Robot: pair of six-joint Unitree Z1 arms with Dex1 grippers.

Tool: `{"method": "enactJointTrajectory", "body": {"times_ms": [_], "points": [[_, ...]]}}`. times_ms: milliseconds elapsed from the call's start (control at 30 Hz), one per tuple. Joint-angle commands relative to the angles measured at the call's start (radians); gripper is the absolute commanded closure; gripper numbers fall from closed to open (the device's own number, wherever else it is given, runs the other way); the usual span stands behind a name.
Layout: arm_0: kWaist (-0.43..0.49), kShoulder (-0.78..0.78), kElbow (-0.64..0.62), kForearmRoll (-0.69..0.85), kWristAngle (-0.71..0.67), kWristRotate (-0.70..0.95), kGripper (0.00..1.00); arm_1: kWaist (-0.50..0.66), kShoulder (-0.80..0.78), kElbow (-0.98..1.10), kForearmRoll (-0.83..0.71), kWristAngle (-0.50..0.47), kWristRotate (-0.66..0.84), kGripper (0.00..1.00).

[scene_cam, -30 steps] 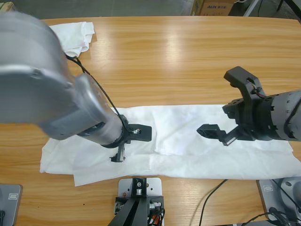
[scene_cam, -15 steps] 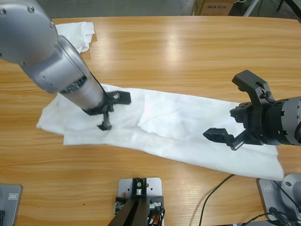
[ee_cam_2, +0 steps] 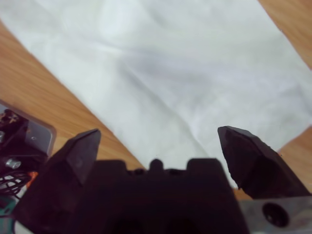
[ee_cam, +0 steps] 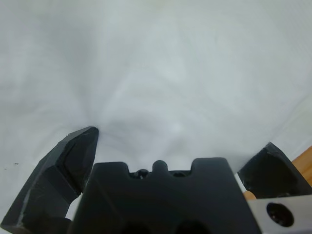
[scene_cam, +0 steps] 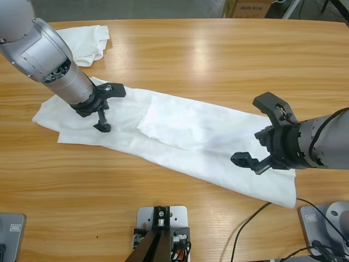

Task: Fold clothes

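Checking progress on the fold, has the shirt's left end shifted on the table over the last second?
Yes. The T-shirt's left end has swung toward the table's far edge, nearer the white bundle in the corner, with the left claw over it.

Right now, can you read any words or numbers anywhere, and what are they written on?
Cardboard box beyond the table's far edge: dark printed lettering, too small and blurred to read for sure.
White T-shirt spread on the table: no lettering shows.
Folded white bundle at the far left corner: no lettering shows.
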Motion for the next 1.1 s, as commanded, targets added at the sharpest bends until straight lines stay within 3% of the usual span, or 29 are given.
{"method": "enactJointTrajectory", "body": {"times_ms": [33,67,300,367,400,567,767,1100], "points": [[0.106,0.011,0.096,-0.002,0.029,-0.007,0.004,0.01,0.071,0.01,0.114,-0.085,0.099,0.231],[0.113,0.01,0.095,-0.002,0.029,-0.007,0.004,0.01,0.075,0.013,0.114,-0.097,0.109,0.277],[0.17,-0.018,0.124,-0.002,0.054,-0.011,0.004,0.01,0.11,0.031,0.088,-0.101,0.181,0.28],[0.167,-0.026,0.122,-0.002,0.053,-0.011,0.004,0.008,0.108,0.058,0.036,-0.036,0.264,0.42],[0.158,-0.028,0.123,-0.001,0.053,-0.013,0.004,-0.015,0.093,0.076,0.013,-0.008,0.33,0.432],[0.152,-0.034,0.131,0.0,0.053,-0.013,0.003,-0.101,-0.003,0.232,-0.163,0.088,0.604,0.432],[0.153,-0.038,0.133,0.0,0.053,-0.013,0.003,-0.105,-0.044,0.259,-0.184,0.051,0.792,0.421],[0.153,-0.052,0.14,0.0,0.053,-0.013,0.003,-0.116,0.043,0.253,-0.191,0.058,0.81,0.407]]}}
